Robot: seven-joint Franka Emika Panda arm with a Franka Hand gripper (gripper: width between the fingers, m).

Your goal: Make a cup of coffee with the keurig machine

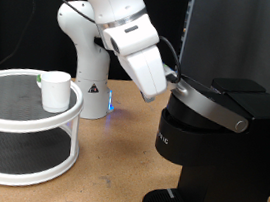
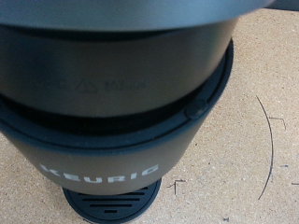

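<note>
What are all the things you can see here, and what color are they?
keurig machine: one, black with a silver-grey handle, exterior view's right, on the table.
cup: one, white, on the stand's top tier, exterior view's left.
round stand: one, white with two dark tiers.
table: one, light wood.
robot arm: one, white, reaching from its base behind.
gripper: one, at the machine's handle; not seen in the wrist view.

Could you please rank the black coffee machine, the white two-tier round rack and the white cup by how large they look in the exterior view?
1. Boxy matte-black Keurig coffee machine, though it stands nearer the camera.
2. White two-tier round rack with dark mesh shelves, not much smaller.
3. White handled cup on the rack's upper shelf, clearly smallest.
</note>
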